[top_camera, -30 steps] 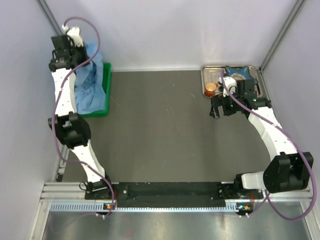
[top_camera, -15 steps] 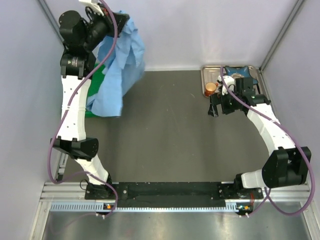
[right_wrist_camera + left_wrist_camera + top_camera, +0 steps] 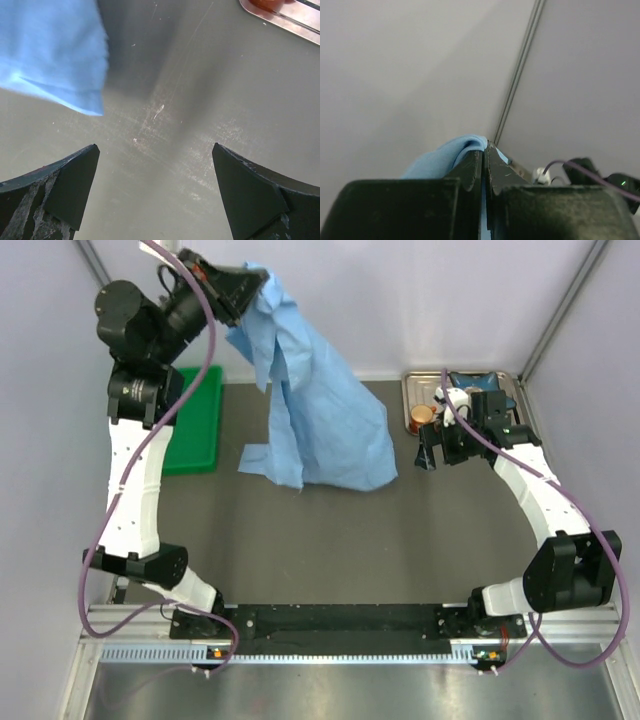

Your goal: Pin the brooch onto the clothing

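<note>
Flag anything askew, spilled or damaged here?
Only the shirt: it dangles bunched from the shut left gripper, held high, its lower end hanging spread out above the table right of the green bin rather than laid flat. Nothing looks spilled or torn. The right gripper is open and empty by the tray.

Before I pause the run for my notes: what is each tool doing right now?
Left tool: shut on the shirt.
Right tool: open, holding nothing.
</note>
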Controlling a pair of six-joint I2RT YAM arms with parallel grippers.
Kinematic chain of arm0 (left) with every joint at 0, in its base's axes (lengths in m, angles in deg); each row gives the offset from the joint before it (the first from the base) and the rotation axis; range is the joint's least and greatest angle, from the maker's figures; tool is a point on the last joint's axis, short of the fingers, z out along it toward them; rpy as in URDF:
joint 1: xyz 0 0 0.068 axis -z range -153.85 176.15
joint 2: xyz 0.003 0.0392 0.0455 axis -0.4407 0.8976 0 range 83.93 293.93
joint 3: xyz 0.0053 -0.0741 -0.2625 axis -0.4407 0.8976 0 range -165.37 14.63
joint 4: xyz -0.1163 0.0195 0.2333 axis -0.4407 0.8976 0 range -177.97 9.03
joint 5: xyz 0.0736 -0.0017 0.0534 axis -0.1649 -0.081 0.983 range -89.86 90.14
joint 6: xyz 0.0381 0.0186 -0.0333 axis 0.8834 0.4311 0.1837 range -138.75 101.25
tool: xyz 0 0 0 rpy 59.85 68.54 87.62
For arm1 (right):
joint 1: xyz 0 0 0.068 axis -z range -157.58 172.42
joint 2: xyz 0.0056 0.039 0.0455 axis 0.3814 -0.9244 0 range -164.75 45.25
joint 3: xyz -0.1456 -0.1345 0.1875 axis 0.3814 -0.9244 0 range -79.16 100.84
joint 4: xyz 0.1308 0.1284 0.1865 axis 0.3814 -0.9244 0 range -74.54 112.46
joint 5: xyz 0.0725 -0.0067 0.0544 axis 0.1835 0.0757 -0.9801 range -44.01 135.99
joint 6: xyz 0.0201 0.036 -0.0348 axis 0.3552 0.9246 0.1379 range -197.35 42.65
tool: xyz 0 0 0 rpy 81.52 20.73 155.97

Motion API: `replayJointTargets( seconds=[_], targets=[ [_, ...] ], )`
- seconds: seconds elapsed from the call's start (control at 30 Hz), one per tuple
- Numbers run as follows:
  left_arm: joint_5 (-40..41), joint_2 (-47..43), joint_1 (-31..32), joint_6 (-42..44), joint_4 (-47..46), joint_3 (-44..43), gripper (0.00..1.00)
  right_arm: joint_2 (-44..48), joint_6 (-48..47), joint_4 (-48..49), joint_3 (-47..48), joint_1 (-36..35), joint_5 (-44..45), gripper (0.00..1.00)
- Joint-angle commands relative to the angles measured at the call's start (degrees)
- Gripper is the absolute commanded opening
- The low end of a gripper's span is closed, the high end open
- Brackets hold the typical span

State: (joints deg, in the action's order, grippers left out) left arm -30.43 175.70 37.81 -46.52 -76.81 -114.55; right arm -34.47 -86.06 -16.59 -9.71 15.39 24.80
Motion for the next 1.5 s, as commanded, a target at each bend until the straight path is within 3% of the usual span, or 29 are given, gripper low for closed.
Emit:
replayJointTargets(
  seconds=[0.0, 0.13, 0.27, 0.33, 0.4, 0.5, 0.6, 0.7, 0.73, 0.83, 0.9, 0.93, 1.03, 1.1, 1.27, 1.4, 1.47],
  targets=[
    [2.4, -2.8, 0.2, 14.5, 9.9, 11.8, 0.0, -0.3, 0.2, -0.2, 3.1, -0.5, 0.2, 0.99],
    [12.7, 1.0, -0.6, 21.3, 15.4, 9.6, 0.0, -1.6, 0.2, -0.4, 4.4, -0.4, 0.3, 0.99],
    [23.1, 10.9, -3.0, 20.0, 16.1, -8.3, 0.0, -3.2, 0.8, -1.0, 6.7, -0.4, -0.3, 0.99],
    [21.7, 12.6, -3.3, 19.1, 12.6, -12.3, 0.0, -3.2, 1.1, -1.2, 7.1, 0.3, -0.9, 0.99],
    [14.2, 12.2, -2.9, 18.0, 8.4, -12.1, 0.0, -3.4, 1.6, -1.6, 7.8, 1.6, -2.0, 0.99],
    [5.4, 11.0, 1.4, 19.7, 10.1, -9.2, 0.0, -4.0, 2.8, -2.2, 9.4, 5.9, -5.2, 0.99],
    [-1.0, 7.6, 10.1, 27.8, 18.2, -1.4, 0.0, -4.7, 3.7, -3.2, 10.7, 11.0, -9.2, 0.99],
    [-4.2, 3.3, 22.9, 39.6, 27.5, 10.7, 0.0, -5.4, 3.2, -4.3, 11.0, 14.5, -10.9, 0.99],
    [-4.9, 2.5, 29.8, 45.4, 30.1, 13.5, 0.0, -5.5, 2.7, -4.7, 11.0, 14.9, -11.0, 0.99],
    [-8.3, 1.7, 40.4, 57.2, 42.1, 25.4, 0.0, -5.9, 1.2, -6.0, 11.0, 15.7, -11.2, 0.99],
    [-9.9, 2.5, 43.3, 62.8, 47.7, 28.3, 0.0, -6.0, 0.8, -6.5, 10.9, 15.7, -11.7, 0.99],
    [-10.7, 3.7, 44.2, 64.4, 49.4, 29.3, 0.15, -6.0, 0.5, -6.8, 10.9, 15.6, -11.9, 0.99],
    [-7.1, 6.4, 42.8, 65.5, 55.4, 25.1, 0.59, -6.2, -0.3, -7.7, 10.4, 15.6, -13.8, 0.99],
    [-11.2, 6.8, 39.2, 63.8, 57.9, 22.4, 0.99, -6.6, -0.5, -8.0, 9.7, 15.3, -14.8, 0.99],
    [-17.9, 2.6, 20.4, 56.3, 49.9, 23.5, 0.99, -8.1, -1.2, -7.8, 9.9, 11.0, -15.2, 0.99],
    [-17.6, -0.8, 5.0, 41.8, 32.6, 34.6, 0.96, -11.0, -1.7, -7.7, 11.2, 4.7, -15.8, 0.99],
    [-18.6, -1.5, 0.8, 37.3, 23.8, 40.3, 0.95, -11.6, -2.0, -7.7, 12.0, 0.7, -16.5, 0.99]
  ],
)
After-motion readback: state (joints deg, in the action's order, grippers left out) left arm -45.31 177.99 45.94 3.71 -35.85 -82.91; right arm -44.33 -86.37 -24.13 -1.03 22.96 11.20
